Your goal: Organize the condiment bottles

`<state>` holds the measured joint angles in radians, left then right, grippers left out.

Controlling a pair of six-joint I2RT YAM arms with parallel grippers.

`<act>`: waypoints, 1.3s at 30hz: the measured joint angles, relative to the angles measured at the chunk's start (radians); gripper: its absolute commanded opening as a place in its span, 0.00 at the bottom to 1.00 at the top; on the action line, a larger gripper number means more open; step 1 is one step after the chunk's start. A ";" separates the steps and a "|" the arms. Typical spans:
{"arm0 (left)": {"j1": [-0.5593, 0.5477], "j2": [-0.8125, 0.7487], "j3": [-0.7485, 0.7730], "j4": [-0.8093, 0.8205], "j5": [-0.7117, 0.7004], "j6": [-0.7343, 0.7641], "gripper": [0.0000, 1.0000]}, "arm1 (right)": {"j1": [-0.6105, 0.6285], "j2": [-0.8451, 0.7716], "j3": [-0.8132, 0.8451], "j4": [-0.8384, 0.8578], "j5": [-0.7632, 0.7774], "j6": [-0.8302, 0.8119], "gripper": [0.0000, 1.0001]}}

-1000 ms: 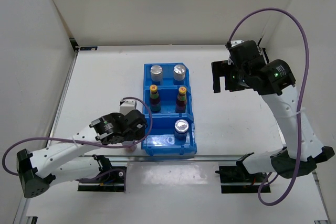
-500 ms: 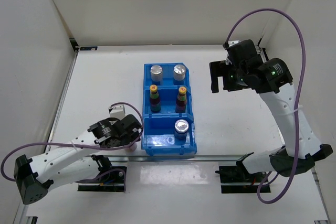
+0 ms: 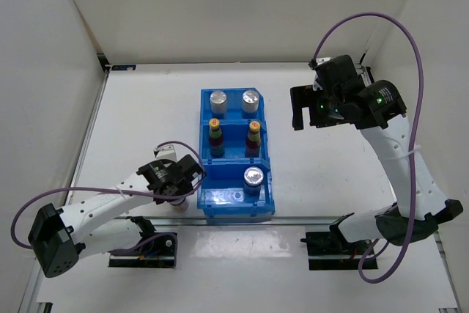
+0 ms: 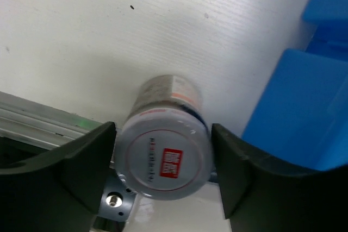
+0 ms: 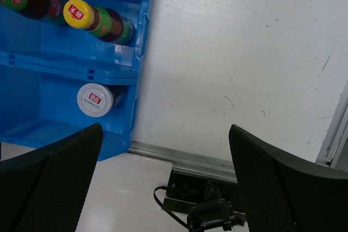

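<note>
A silver-lidded condiment bottle (image 4: 166, 158) with a red label stands on the table just left of the blue bin (image 4: 293, 112), near the table's front edge. My left gripper (image 4: 163, 129) is shut on it, one dark finger against each side of the lid. From above, only a sliver of this bottle (image 3: 179, 206) shows under the left gripper (image 3: 176, 185). In the bin (image 3: 202, 144), two silver-lidded bottles (image 3: 218, 97) fill the far compartment, two slim yellow-capped bottles (image 3: 253, 135) the middle one, and one silver-lidded bottle (image 3: 253, 177) the near one. My right gripper (image 3: 300, 115) hangs open and empty, right of the bin.
The right wrist view shows the bin's right wall (image 5: 138, 80), bare table beside it, and the metal rail (image 5: 217, 162) along the table's front edge. White walls enclose the table. The near compartment has room to the left of its one bottle (image 5: 95, 100).
My left gripper has closed on the silver-lidded bottle beside the bin, after its arm swung a little. The right arm drifted slightly left and stayed open.
</note>
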<state>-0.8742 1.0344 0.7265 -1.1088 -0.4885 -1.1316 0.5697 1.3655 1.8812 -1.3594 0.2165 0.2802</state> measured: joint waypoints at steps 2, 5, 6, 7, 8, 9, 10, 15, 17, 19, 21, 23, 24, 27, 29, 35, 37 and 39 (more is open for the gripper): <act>0.000 0.003 0.000 0.009 0.001 0.000 0.60 | 0.000 0.000 0.000 0.000 -0.001 0.000 1.00; 0.001 -0.004 0.000 0.010 0.005 -0.002 0.40 | 0.000 0.000 0.000 0.000 -0.003 0.000 1.00; 0.001 -0.011 -0.001 0.010 0.007 -0.003 0.23 | 0.000 0.000 0.000 0.000 -0.003 0.000 1.00; 0.001 -0.019 -0.001 0.009 0.009 -0.003 0.16 | 0.000 0.000 0.000 0.000 -0.003 0.000 1.00; 0.001 -0.035 -0.001 0.009 0.010 -0.002 0.11 | 0.000 0.000 0.000 0.000 -0.003 0.000 1.00; 0.001 -0.052 0.003 0.004 0.010 -0.002 0.11 | 0.000 0.000 0.000 0.000 -0.003 0.000 1.00; 0.002 -0.065 0.012 -0.006 0.010 -0.001 0.11 | 0.000 0.000 0.000 0.000 -0.003 0.000 1.00; 0.015 -0.086 0.196 -0.133 -0.029 0.019 0.11 | 0.000 0.000 0.000 0.000 -0.008 0.000 1.00; 0.016 -0.063 0.311 -0.179 -0.061 0.050 0.11 | 0.000 0.000 0.000 0.000 -0.011 0.000 1.00; 0.019 -0.026 0.430 -0.205 -0.089 0.095 0.11 | 0.000 0.000 0.000 0.000 -0.011 0.000 1.00; 0.017 0.010 0.525 -0.208 -0.109 0.136 0.11 | 0.000 0.000 0.000 0.000 -0.011 0.000 1.00; 0.002 0.043 0.593 -0.210 -0.129 0.170 0.11 | 0.000 0.000 0.000 0.000 -0.011 0.000 1.00; -0.010 0.055 0.613 -0.212 -0.139 0.187 0.11 | 0.000 0.000 0.000 0.000 -0.011 0.000 1.00; -0.065 0.108 0.652 -0.216 -0.150 0.208 0.11 | 0.000 0.000 0.000 0.000 -0.010 0.000 1.00; -0.108 0.146 0.653 -0.214 -0.151 0.214 0.11 | 0.000 0.000 -0.001 0.000 -0.008 0.000 1.00; -0.272 0.303 0.647 -0.140 -0.156 0.220 0.11 | 0.000 0.000 -0.023 0.000 -0.002 0.000 1.00; -0.299 0.341 0.626 -0.088 -0.151 0.219 0.11 | 0.000 0.000 -0.026 0.000 0.001 0.000 1.00; -0.313 0.363 0.590 -0.034 -0.149 0.219 0.11 | 0.000 -0.001 -0.030 0.002 0.001 0.001 1.00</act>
<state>-1.1873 1.3975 1.3167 -1.1431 -0.6376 -0.9123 0.5697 1.3647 1.8515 -1.3575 0.2176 0.2810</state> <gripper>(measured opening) 0.731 0.995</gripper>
